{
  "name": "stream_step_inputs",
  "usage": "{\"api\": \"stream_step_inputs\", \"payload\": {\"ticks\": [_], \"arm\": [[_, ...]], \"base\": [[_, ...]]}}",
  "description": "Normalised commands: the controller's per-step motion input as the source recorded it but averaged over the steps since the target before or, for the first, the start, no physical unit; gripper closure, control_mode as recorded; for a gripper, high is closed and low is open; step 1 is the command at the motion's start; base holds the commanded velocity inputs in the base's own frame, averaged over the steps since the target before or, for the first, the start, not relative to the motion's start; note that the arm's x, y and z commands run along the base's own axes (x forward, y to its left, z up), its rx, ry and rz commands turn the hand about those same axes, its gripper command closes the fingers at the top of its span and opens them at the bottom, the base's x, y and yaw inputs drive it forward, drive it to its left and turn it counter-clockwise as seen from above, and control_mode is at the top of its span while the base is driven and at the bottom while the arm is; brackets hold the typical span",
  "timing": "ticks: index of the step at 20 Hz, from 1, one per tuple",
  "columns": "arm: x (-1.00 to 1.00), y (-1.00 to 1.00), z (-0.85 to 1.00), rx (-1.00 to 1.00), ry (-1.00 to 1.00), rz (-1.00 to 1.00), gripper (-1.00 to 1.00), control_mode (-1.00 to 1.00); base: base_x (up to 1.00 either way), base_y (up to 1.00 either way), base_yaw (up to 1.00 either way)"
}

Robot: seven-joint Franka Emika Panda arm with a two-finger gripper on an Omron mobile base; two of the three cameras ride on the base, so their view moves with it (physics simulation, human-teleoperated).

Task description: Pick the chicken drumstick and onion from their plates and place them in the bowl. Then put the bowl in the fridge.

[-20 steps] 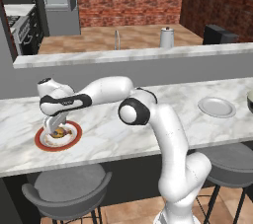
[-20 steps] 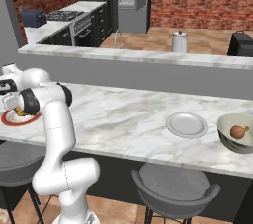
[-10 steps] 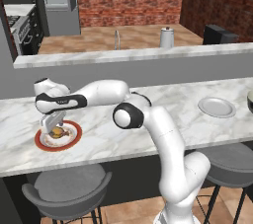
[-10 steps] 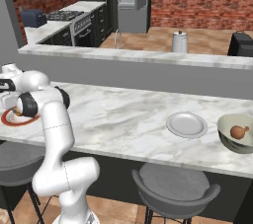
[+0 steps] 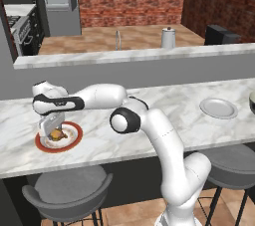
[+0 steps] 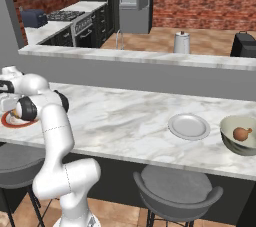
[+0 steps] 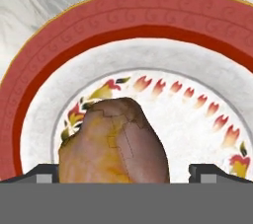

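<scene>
Where drumstick (image 7: 114, 141) lies: tool (image 7: 126, 171) (agape) above.

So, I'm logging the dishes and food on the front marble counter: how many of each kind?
Plates: 2, the red-rimmed plate and the grey plate
Bowls: 1, the bowl
Food pieces: 2, the chicken drumstick and the onion
Total: 5
</scene>
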Motion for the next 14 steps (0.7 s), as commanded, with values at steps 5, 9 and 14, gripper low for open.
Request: {"api": "stream_step_inputs", "payload": {"ticks": [5, 9, 14], "arm": [[-0.10, 0.00, -0.17, 0.00, 0.01, 0.00, -1.00, -1.00], [-0.08, 0.00, -0.15, 0.00, 0.00, 0.00, -1.00, -1.00], [-0.06, 0.00, -0.02, 0.00, 0.00, 0.00, 1.00, -1.00]], "base": [[0.00, 0.00, 0.00], [0.00, 0.00, 0.00], [0.00, 0.00, 0.00]]}}
